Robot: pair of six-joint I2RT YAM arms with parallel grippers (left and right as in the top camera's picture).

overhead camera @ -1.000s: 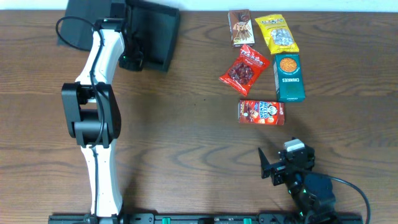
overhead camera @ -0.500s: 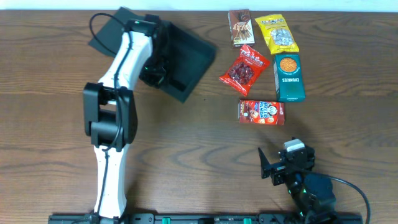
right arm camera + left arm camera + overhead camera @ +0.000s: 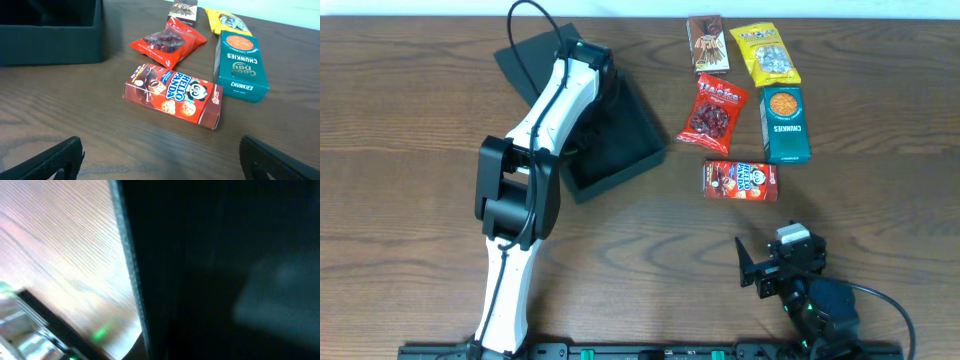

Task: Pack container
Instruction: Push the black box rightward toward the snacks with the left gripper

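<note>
Find the container on the wooden table, left of the Hello Panda box and a little farther back, turned askew and open, with its flap lid laid out behind. Note the left gripper down at the left side wall, pinched tight on the container. Cannot make out the fingers themselves, with dark wall filling much of the left wrist view. Look nearer than the Hello Panda box, slightly to its right, for the right gripper, spread wide, holding nothing, low over the table. Behind the Hello Panda box, find a red snack pouch and a teal Chunkies carton. Farther back still, find a brown packet and a yellow packet.
</note>
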